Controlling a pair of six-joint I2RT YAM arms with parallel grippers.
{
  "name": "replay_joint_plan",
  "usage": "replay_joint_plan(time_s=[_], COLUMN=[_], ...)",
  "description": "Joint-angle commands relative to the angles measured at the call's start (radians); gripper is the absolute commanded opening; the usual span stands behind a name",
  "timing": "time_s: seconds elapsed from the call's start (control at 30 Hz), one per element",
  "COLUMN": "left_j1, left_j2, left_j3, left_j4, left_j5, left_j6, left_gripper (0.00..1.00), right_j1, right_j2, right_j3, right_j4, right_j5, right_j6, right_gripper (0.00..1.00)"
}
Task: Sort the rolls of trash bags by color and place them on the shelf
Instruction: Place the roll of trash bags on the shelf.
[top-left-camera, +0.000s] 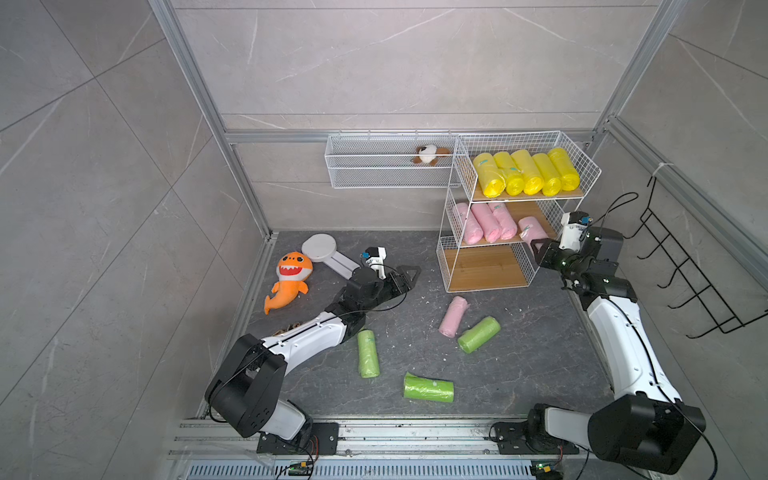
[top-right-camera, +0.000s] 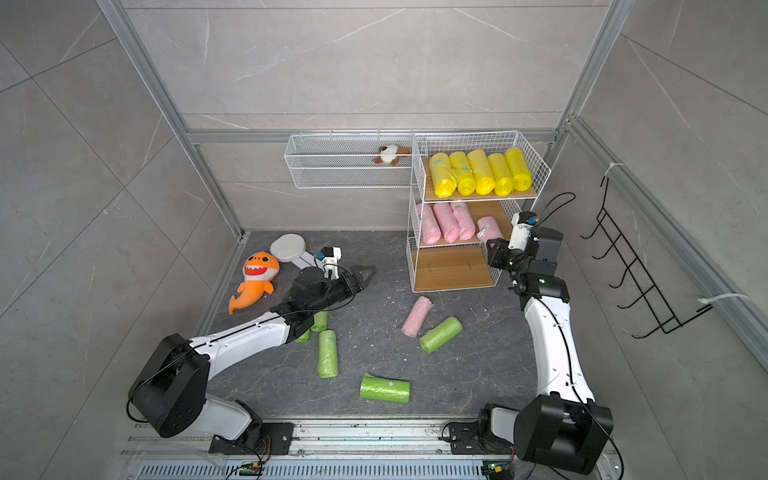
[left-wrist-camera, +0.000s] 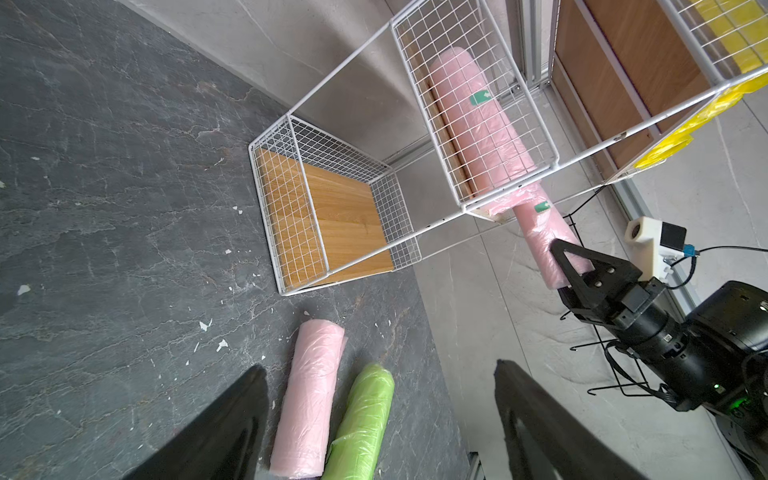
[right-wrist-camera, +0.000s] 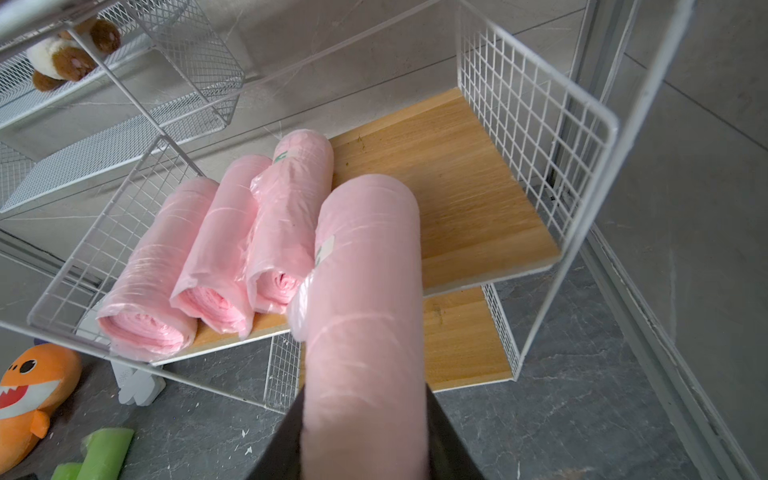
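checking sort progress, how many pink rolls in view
5 pink rolls: three side by side on the shelf's middle tier, one in the right gripper there, one on the floor by a green roll.

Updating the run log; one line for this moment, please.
right gripper shut on pink roll, at shelf middle tier | left gripper open, empty

Top views: high over the near edge, side by side, looking down across the whole desk.
Left wrist: low over the desk, facing the shelf.
Right wrist: close up at the shelf's middle tier.
Shared: the shelf, in all four.
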Motion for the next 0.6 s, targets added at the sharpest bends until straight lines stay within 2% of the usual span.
replay_joint_plan(time_s=[0.0,0.57], left_j1=[-0.007,-0.028], left_j2=[0.013,0.050], left_j3=[0.048,0.083], left_j4=[0.020,0.012], left_j5=[0.024,0.036], left_j6=[0.021,0.015], left_gripper=[0.88,0.88], right_j1=[-0.003,-0.001], right_j2=[0.008,0.100], right_j3=[0.007,-0.003], right_j4=[0.131,0.273], right_j5=[-0.004,-0.015], right_j6=[-0.018,0.012], right_gripper=[0.30,0.31])
